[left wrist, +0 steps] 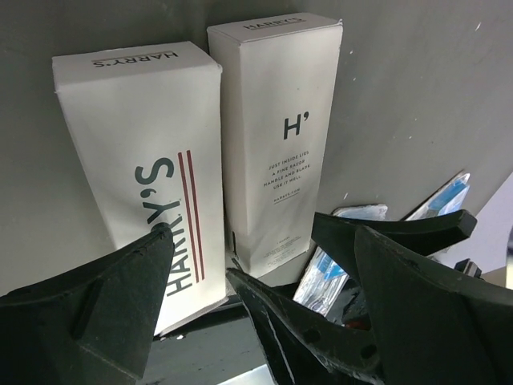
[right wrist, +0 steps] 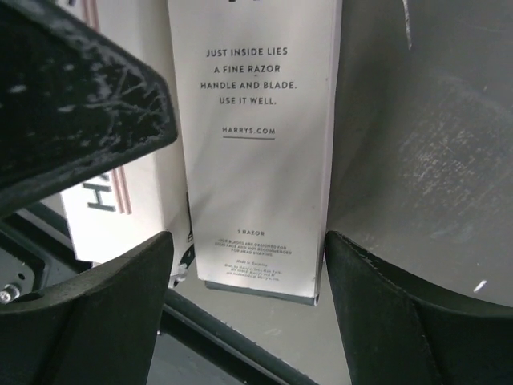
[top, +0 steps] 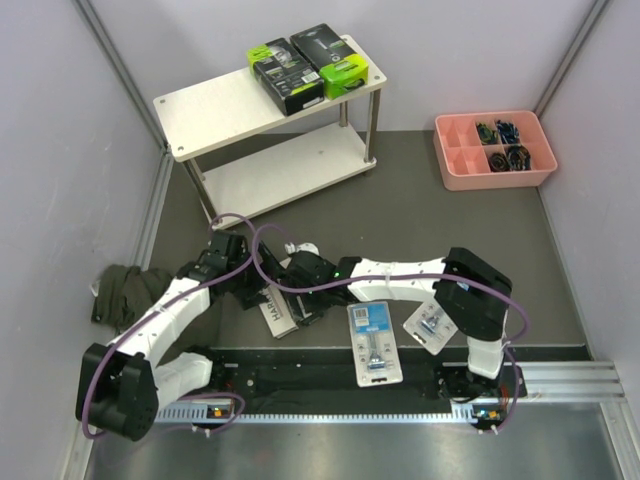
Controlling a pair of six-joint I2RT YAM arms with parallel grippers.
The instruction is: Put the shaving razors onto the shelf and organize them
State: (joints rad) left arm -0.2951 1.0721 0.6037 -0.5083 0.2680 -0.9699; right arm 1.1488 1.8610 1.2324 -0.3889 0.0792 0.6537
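Top external view: the shelf [top: 215,105] holds both black-and-green packs [top: 283,75] on its top board. Two blister packs [top: 375,345] lie on the table [top: 420,230] at its near edge. Both Harry's boxes [left wrist: 136,184] lie beside them, mostly hidden there beneath the grippers. The right gripper [right wrist: 250,241] straddles one box's end with its jaws parted; I cannot tell whether they touch it. The left gripper [left wrist: 264,241] hangs spread wide, empty.

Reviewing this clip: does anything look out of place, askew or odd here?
Yes. A crumpled dark green cloth lies against the left wall; it looks like a stray item. One blister pack lies tilted, partly over the black base rail at the near edge. No spill or damage shows.
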